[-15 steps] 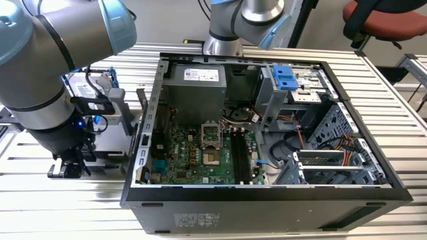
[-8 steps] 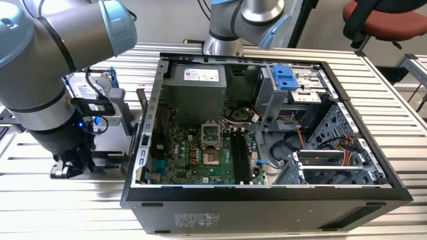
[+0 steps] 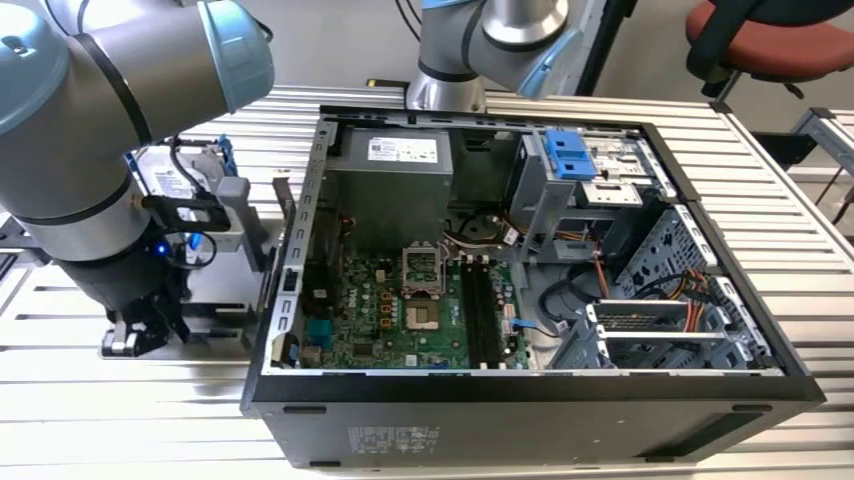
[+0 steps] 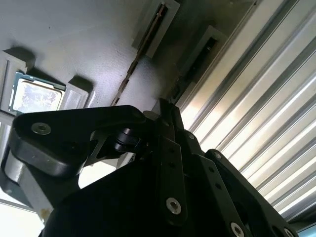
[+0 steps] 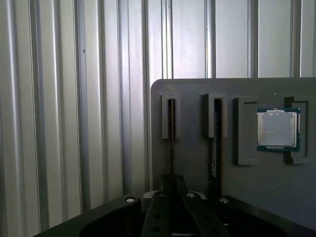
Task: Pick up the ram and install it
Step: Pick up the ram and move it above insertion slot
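Note:
The ram (image 5: 171,133) is a thin dark stick standing on edge in a slot of a grey holder (image 5: 192,89), the slot farther from the square chip. In the second wrist view the same ram (image 4: 197,64) runs down into my gripper (image 4: 169,111). My gripper (image 5: 172,185) sits low over the stick's near end, its fingers drawn close on either side of it, and the stick is still seated in its slot. In the exterior view the gripper (image 3: 134,338) is down beside the computer case, on the exterior view's left. The motherboard's long memory slots (image 3: 487,310) lie inside the case.
A second stick (image 5: 217,138) stands in the neighbouring slot, and a square white-topped chip (image 5: 277,129) lies in its own pocket. A silver drive in a blue frame (image 3: 180,170) stands behind the arm. The open case (image 3: 534,385) rests on a ribbed metal table (image 3: 120,420).

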Controlling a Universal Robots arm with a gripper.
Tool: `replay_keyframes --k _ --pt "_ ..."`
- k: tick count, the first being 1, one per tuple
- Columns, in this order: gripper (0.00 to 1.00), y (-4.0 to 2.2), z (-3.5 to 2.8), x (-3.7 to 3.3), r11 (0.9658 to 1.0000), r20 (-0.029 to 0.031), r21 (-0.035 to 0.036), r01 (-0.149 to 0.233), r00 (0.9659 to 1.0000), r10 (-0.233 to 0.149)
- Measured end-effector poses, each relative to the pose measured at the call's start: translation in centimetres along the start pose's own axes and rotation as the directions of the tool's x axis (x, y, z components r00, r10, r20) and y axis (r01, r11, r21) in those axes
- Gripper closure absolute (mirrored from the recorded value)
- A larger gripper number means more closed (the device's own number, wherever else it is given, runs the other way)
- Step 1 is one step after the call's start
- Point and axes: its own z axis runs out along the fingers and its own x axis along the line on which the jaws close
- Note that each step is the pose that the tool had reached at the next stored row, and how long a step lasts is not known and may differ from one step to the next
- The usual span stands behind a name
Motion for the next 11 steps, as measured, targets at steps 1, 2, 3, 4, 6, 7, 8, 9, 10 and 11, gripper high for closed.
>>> replay_keyframes --k 1,2,3,4,6,7,8,9,10,11 --pt "1.0 0.0 0.0 0.0 1.0 -0.0002 0.0 0.0 1.0 0.0" --pt "1.0 0.0 0.0 0.0 1.0 -0.0003 0.0001 0.0 1.0 0.0" --pt "1.0 0.0 0.0 0.0 1.0 -0.0006 0.0 0.0 1.0 0.0" --pt "1.0 0.0 0.0 0.0 1.0 -0.0008 0.0 0.0 1.0 0.0" --pt "1.0 0.0 0.0 0.0 1.0 -0.0012 0.0001 0.0 1.0 0.0" --pt "1.0 0.0 0.0 0.0 1.0 -0.0014 0.0001 0.0 1.0 0.0" --pt "1.0 0.0 0.0 0.0 1.0 -0.0016 0.0 0.0 1.0 0.0" --pt "1.0 0.0 0.0 0.0 1.0 -0.0018 0.0 0.0 1.0 0.0" --pt "1.0 0.0 -0.01 0.0 1.0 -0.002 0.0 0.0 1.0 0.0" --pt "1.0 0.0 -0.05 0.0 1.0 -0.0021 -0.0001 0.0 1.0 0.0"
